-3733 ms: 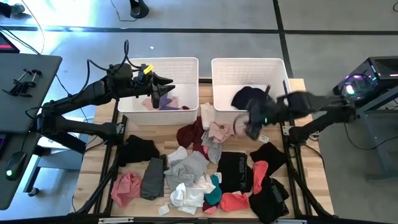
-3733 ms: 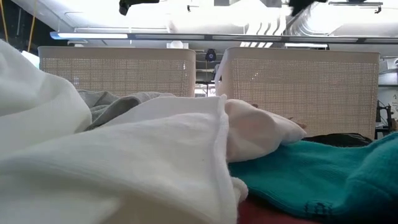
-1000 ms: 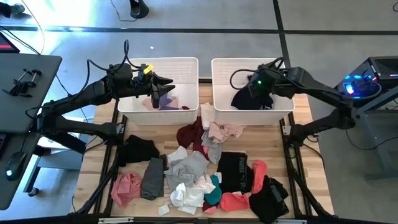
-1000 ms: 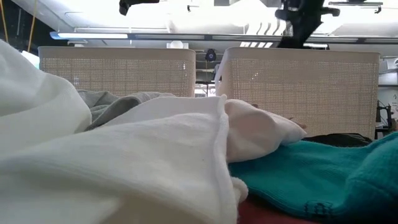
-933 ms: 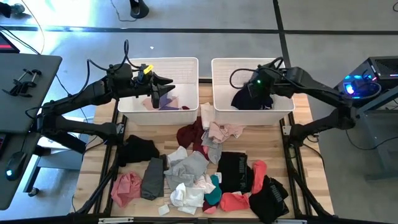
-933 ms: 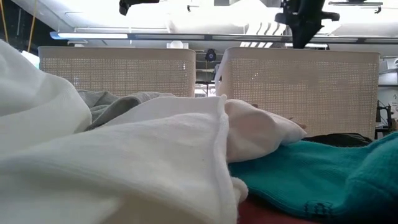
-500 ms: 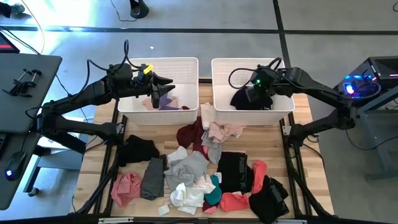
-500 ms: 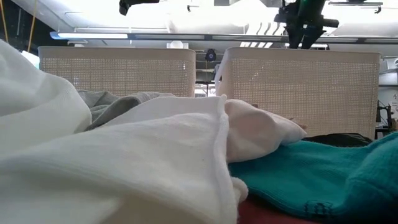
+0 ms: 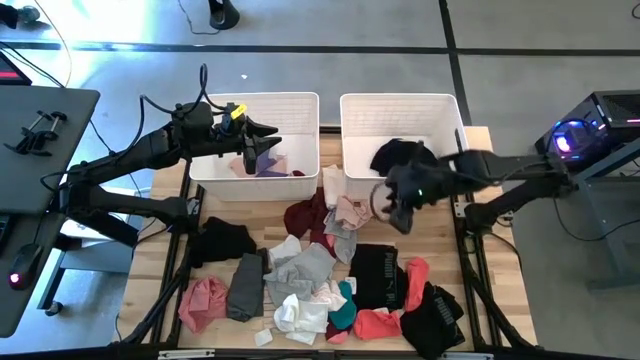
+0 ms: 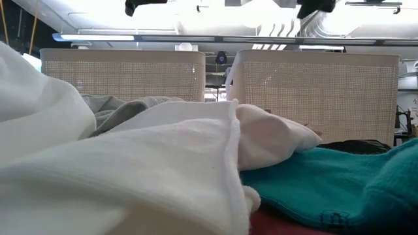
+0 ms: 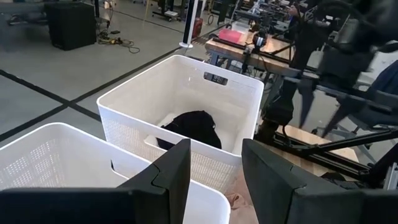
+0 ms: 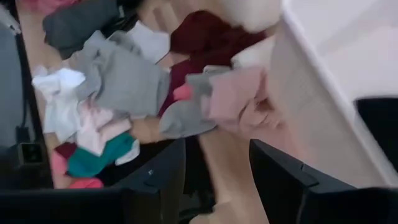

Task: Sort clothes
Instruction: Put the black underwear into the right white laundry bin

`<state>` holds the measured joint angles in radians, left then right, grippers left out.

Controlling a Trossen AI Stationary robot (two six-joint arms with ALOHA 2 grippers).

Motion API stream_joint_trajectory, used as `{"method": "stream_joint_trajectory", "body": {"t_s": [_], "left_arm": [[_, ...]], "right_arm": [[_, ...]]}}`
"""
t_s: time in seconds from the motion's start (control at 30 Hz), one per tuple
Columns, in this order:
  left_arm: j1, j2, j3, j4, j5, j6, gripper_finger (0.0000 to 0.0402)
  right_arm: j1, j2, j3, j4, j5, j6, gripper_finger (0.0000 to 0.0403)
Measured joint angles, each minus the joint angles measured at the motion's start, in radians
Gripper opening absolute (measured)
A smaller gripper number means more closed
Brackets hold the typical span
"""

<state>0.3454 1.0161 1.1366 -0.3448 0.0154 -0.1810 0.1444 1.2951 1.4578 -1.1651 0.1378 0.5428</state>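
The clothes lie heaped on the wooden table: maroon, pale pink, grey, black, teal, coral and white pieces. A black garment rests on the floor of the right basket. Lavender and maroon pieces lie in the left basket. My left gripper hangs open over the left basket, with nothing between its fingers. My right gripper, blurred in the high view, is open above the pile's far right part, just in front of the right basket.
A black garment with white lettering and more dark pieces fill the near right of the table. In the low view white cloth and teal cloth block the foreground. A desk stands to the left, and equipment to the right.
My right gripper has swung back from above the right basket toward the table's near edge and now hangs over the pile. The black garment has stayed in the right basket.
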Motion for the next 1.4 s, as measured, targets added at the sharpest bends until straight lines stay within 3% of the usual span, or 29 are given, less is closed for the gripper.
{"method": "stream_joint_trajectory", "body": {"t_s": [0.27,0.57,0.67,0.87,1.07,1.17,1.4], "left_arm": [[0.0,0.0,0.0,0.0,0.0,0.0,0.0131],[0.0,0.0,0.0,-0.003,0.0,0.0,0.0131],[0.0,0.0,0.0,-0.004,0.0,0.0,0.0131],[0.0,0.0,0.0,-0.005,0.0,0.0,0.0131],[0.0,0.0,0.0,-0.004,0.0,0.0,0.0131],[0.0,0.0,0.0,-0.004,0.0,-0.001,0.0131],[0.0,0.0,0.0,-0.004,0.0,0.0,0.0131]], "right_arm": [[0.122,0.061,0.0,-0.012,0.018,0.112,0.0165],[0.15,0.19,-0.017,-0.003,-0.07,-0.004,0.0165],[0.151,0.177,-0.147,0.048,-0.118,0.002,0.0165],[0.151,0.116,-0.45,0.332,-0.247,0.055,0.0165],[0.165,0.119,-0.635,0.693,-0.393,-0.246,0.0165],[0.175,0.12,-0.689,0.79,-0.369,-0.313,0.0165],[0.177,0.12,-0.71,0.778,-0.314,-0.31,0.019]]}}
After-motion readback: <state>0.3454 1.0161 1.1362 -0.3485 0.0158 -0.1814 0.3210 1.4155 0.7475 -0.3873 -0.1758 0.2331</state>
